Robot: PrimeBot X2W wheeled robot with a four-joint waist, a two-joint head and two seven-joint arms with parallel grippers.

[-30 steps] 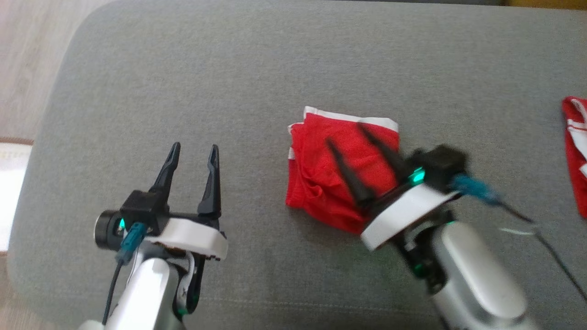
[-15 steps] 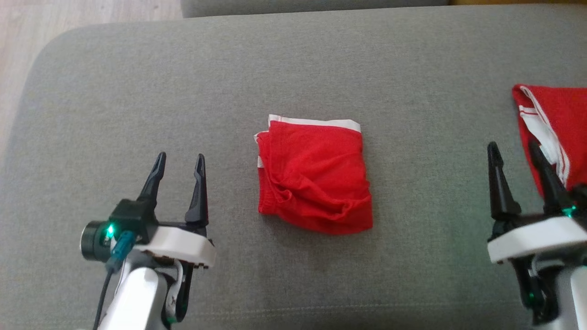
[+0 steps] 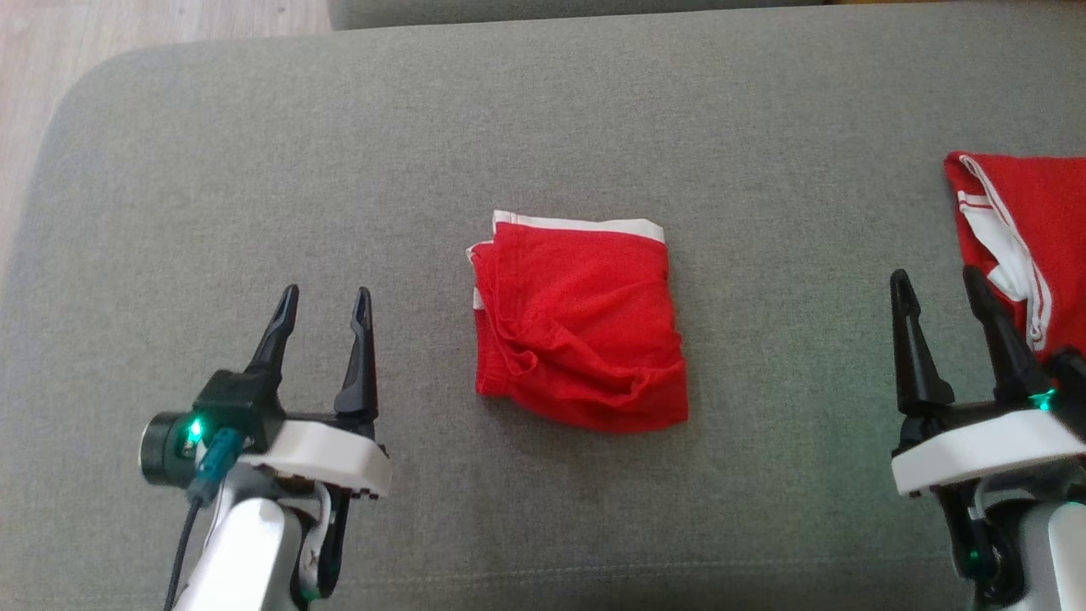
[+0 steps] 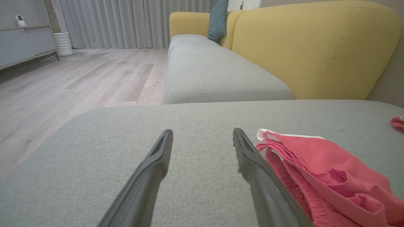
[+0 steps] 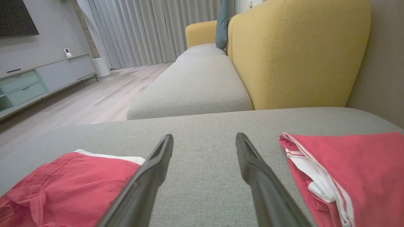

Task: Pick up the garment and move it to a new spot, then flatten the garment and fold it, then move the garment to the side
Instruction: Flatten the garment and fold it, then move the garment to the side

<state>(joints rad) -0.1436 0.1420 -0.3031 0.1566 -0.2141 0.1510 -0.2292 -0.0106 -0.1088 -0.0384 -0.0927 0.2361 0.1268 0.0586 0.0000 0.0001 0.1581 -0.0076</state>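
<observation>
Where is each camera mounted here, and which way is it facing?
Head: on the head, looking down at the cushion and folded garment; left gripper lower left, right gripper lower right, both open.
Left wrist: on the left arm, looking low across the cushion toward the sofa back; left gripper at bottom, garment right.
Right wrist: same heading; right gripper at bottom, garment left, second garment right.
Shared: all show the garment.

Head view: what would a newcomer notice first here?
The folded red garment stands out, bright against the grey cushion, lying mid-picture between two open pairs of jaws. A second red garment, white-striped, sits at the right edge beside the right arm's jaws.
</observation>
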